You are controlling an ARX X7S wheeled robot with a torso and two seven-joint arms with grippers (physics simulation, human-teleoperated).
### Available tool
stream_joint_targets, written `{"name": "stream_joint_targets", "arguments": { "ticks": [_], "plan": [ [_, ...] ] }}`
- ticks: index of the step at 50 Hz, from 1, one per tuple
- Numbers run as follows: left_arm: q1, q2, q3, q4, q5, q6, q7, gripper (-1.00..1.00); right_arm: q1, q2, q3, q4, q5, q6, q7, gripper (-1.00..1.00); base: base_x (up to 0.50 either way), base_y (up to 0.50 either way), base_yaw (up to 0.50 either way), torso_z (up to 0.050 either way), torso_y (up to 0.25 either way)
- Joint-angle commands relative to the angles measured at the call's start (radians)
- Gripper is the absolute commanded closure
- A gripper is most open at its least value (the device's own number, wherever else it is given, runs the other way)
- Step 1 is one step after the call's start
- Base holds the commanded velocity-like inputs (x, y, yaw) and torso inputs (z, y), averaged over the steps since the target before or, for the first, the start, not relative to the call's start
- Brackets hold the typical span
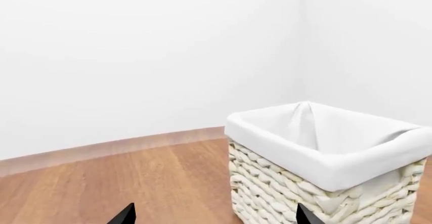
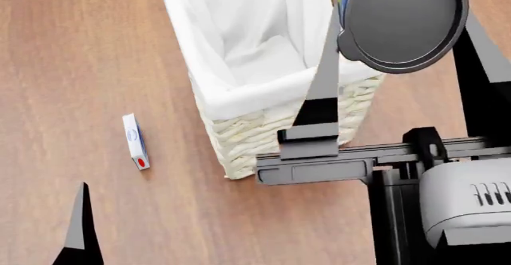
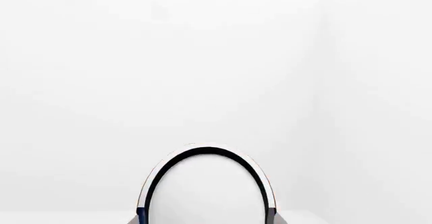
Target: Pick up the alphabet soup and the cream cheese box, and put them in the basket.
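Observation:
My right gripper is shut on the alphabet soup can and holds it above the near right corner of the basket. The can's grey end faces the head camera, with a strip of blue and yellow label at its edge. In the right wrist view the can's pale end fills the gap between the fingers. The cream cheese box lies flat on the wooden floor left of the basket. My left gripper is open and empty, high over the floor beside the basket.
The wooden floor spreads around the basket. White walls and a skirting board stand behind it. My right arm's body fills the lower right of the head view. One left finger shows at the lower left.

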Motion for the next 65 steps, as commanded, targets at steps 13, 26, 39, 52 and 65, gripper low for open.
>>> {"name": "stream_joint_targets", "arguments": {
  "ticks": [13,26,39,52,65],
  "plan": [
    [-0.004,-0.007,-0.001,0.002,-0.009,0.000,-0.003,-1.00,0.541,-0.253,-0.093,0.533,0.199,0.229,-0.393,1.00,0.00,0.00,0.00,0.000,0.000],
    [0.004,-0.009,0.004,0.000,-0.010,0.012,-0.002,-1.00,0.783,-0.352,-0.214,0.860,0.293,0.519,-0.534,1.00,0.00,0.00,0.00,0.000,0.000],
    [-0.002,-0.012,0.005,-0.001,-0.018,0.011,-0.001,-1.00,0.825,-0.355,-0.275,0.919,0.239,0.551,-0.567,1.00,0.00,0.00,0.00,0.000,0.002],
    [-0.009,-0.013,0.005,-0.009,-0.022,0.010,-0.002,-1.00,0.794,-0.372,-0.314,0.964,0.205,0.524,-0.598,1.00,0.00,0.00,0.00,0.000,0.000],
    [-0.007,-0.016,0.000,-0.016,-0.031,0.020,-0.002,-1.00,0.782,-0.386,-0.335,0.990,0.180,0.505,-0.608,1.00,0.00,0.00,0.00,0.000,0.000]
  ]
}}
